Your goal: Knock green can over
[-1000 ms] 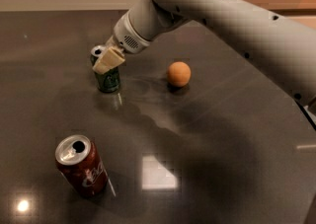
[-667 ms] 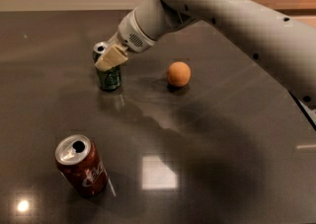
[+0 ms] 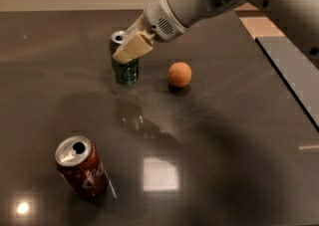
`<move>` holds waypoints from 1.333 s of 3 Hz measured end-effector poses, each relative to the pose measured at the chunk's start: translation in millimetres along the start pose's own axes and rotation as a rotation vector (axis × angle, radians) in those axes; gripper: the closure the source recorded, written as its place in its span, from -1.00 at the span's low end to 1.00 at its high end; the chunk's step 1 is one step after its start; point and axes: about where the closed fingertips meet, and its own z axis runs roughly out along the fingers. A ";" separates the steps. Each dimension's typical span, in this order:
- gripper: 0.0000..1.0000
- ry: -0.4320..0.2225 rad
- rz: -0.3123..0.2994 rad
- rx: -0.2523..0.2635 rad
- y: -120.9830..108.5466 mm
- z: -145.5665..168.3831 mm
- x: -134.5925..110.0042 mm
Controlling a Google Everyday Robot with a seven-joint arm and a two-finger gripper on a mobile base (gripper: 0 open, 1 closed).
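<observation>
The green can (image 3: 125, 69) is held upright just above the dark table (image 3: 224, 135), left of centre at the back, its silver top showing. My gripper (image 3: 132, 48) comes in from the upper right on a pale arm. Its tan fingers (image 3: 139, 41) are closed around the upper part of the green can, covering part of it. It holds the can.
An orange ball (image 3: 179, 74) lies just right of the green can. A red-brown cola can (image 3: 82, 168) stands at the front left. The table's right edge (image 3: 289, 90) runs diagonally, with a grey floor beyond it.
My gripper has moved right and up. The green can has shifted right and up with it, still upright. The ball and cola can have not moved.
</observation>
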 end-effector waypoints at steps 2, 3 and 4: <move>1.00 0.265 -0.090 -0.041 40.3 -47.2 32.1; 1.00 0.388 -0.136 -0.081 58.3 -51.7 50.2; 1.00 0.498 -0.179 -0.130 72.6 -53.0 65.6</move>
